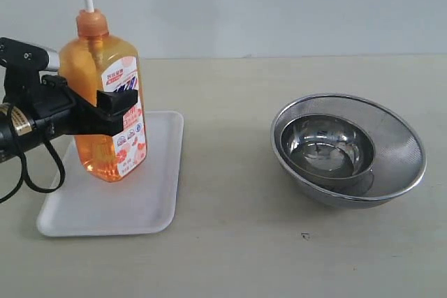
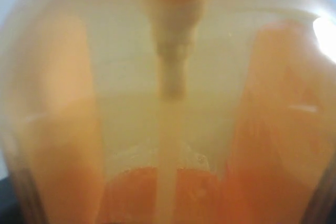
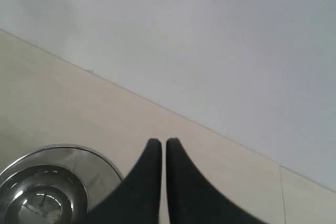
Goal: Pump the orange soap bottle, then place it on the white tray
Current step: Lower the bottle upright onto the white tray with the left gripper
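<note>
The orange soap bottle stands upright over the white tray, its orange pump head up on the white stem. I cannot tell whether its base touches the tray. My left gripper is shut on the bottle's middle, one black finger across the label. The bottle fills the whole left wrist view as an orange blur, hiding the fingers. My right gripper is shut and holds nothing, above the table near the steel bowls; it is out of the exterior view.
Two nested round steel bowls sit on the table's right half, also showing as bowls in the right wrist view. A pale wall rises behind the table's far edge.
</note>
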